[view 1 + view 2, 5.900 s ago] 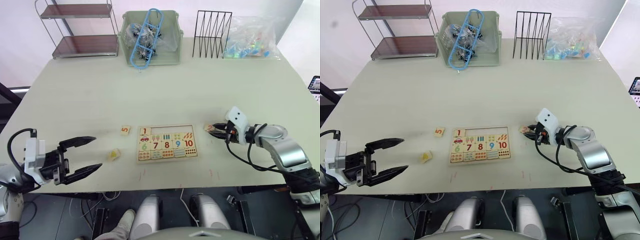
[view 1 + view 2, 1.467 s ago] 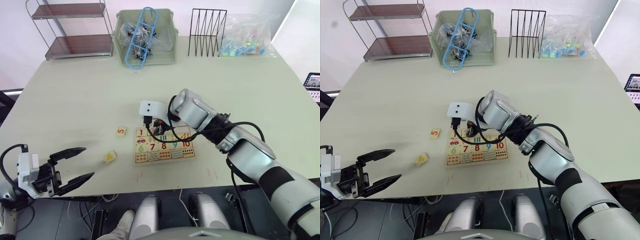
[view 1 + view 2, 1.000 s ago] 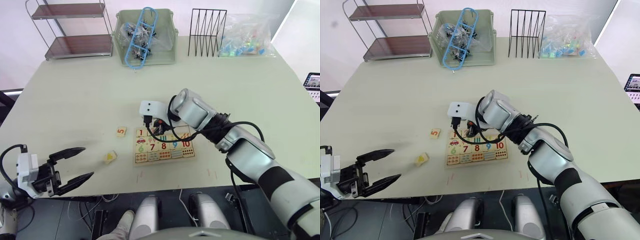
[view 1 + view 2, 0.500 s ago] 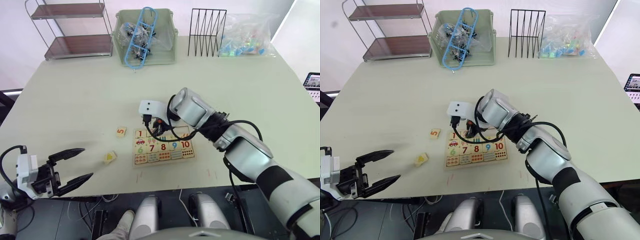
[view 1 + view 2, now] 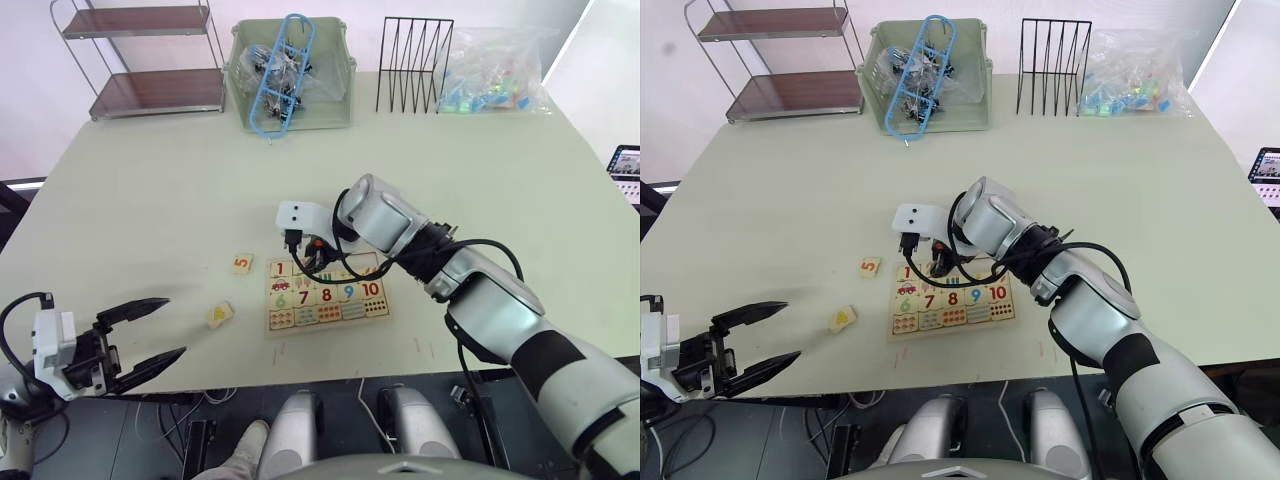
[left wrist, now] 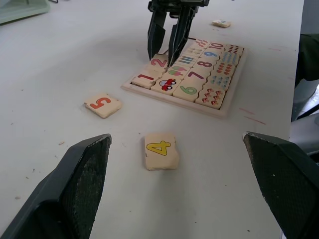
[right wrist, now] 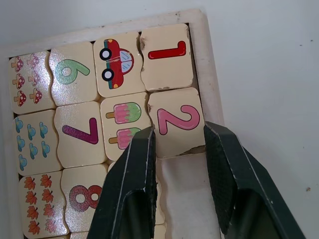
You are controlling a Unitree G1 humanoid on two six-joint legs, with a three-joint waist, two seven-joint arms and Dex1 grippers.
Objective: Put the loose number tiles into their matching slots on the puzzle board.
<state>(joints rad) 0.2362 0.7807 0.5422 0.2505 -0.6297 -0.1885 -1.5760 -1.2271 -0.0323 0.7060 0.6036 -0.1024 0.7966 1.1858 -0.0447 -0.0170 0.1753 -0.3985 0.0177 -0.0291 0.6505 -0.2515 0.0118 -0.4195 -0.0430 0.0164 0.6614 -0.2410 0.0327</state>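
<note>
Number tile 2 (image 7: 178, 122) sits in the puzzle board's (image 7: 208, 64) upper row beside tile 1 (image 7: 166, 56), the right gripper (image 7: 178, 144) poised over it, fingers closed and holding it. Tiles 4 (image 6: 161, 150) and 5 (image 6: 102, 104) lie loose on the table (image 5: 150, 190) near the open, empty left gripper (image 5: 150, 330). Light, stiff and thin, each probably needs pinching by opposite edges.
</note>
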